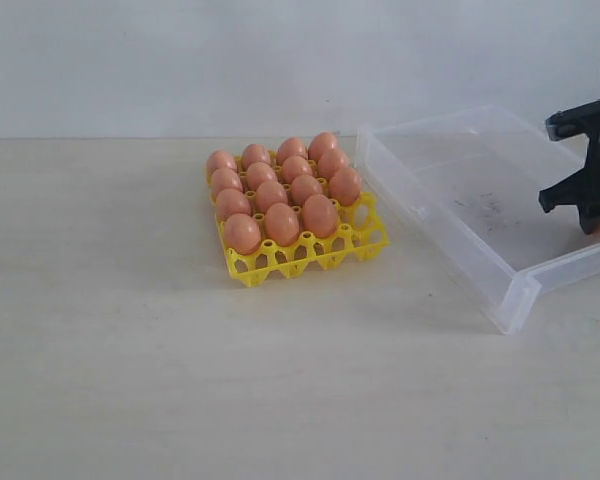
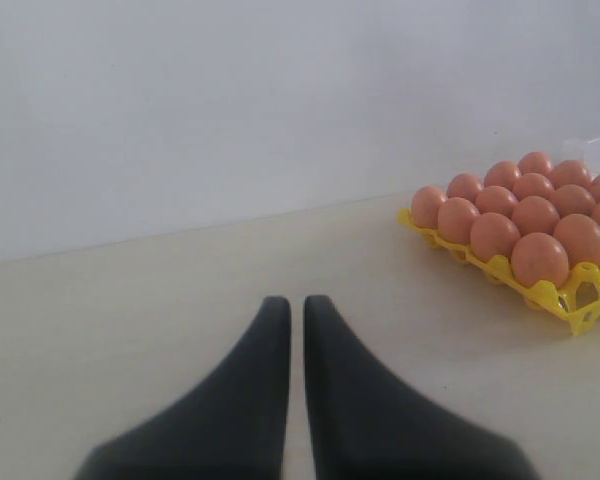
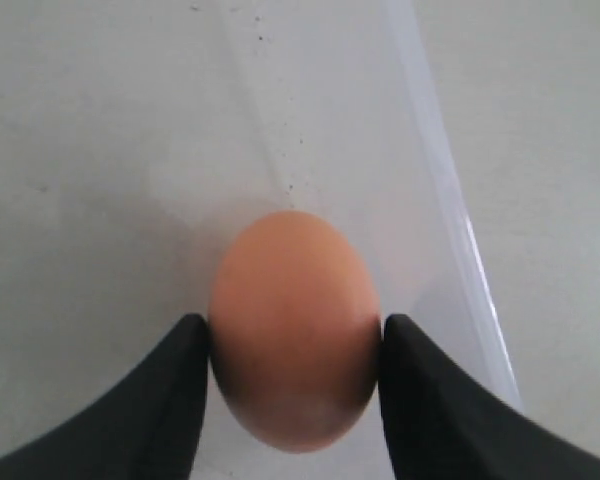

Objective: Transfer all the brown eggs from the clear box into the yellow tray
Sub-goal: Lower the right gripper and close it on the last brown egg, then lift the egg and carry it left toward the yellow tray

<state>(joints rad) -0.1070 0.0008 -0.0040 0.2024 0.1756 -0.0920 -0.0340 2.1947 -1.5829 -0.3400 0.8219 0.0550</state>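
The yellow tray (image 1: 300,258) sits mid-table and holds several brown eggs (image 1: 282,222) in rows. A cup at its front right corner (image 1: 361,212) is bare. The same tray (image 2: 565,300) and its eggs (image 2: 540,258) also show in the left wrist view. To the right lies the clear box (image 1: 435,235). At its far right end my right gripper (image 1: 592,212) is down inside it. In the right wrist view this gripper (image 3: 295,335) is shut on one brown egg (image 3: 292,300), with a finger touching each side, over the box floor. My left gripper (image 2: 296,305) is shut and holds nothing.
The box wall (image 3: 450,200) runs close beside the held egg. A pale wall stands behind the table (image 1: 130,330). The left arm is out of the exterior view.
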